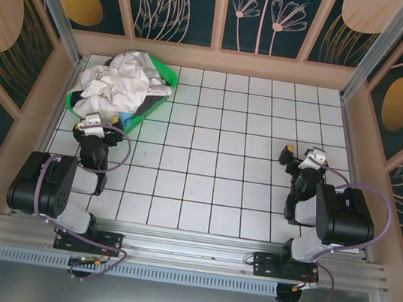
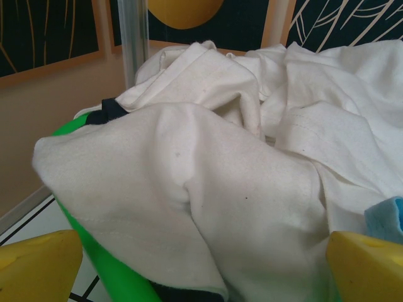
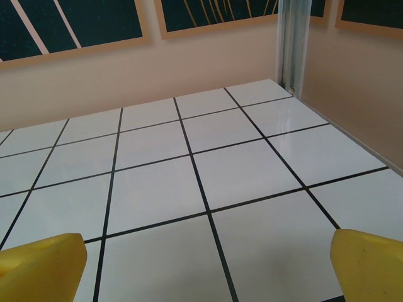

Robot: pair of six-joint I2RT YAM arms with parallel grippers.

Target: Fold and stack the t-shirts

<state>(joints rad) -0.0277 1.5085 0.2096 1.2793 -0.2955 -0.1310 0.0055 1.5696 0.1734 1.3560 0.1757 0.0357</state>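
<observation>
Tiled table, seen from above; my two arms are bolted at its near edge.

Green basket, far left corner of the table. The t-shirts lie heaped inside it in one crumpled off-white mass and spill over its near rim. A dark garment and a blue scrap show at the edges of the heap.

Handling, as I judge it: the cloth is light, limp and not slippery. It will sag and may drag neighbouring shirts up with it, so a single layer should be pinched. The best hold looks to be the broad fold draped over the rim, taken near its free hem.

Left gripper, just short of the basket's near rim. Its jaws are spread wide and grasp nothing, with the fold directly ahead.

Right gripper, toward the right edge over bare tiles. Its jaws are likewise released.
</observation>
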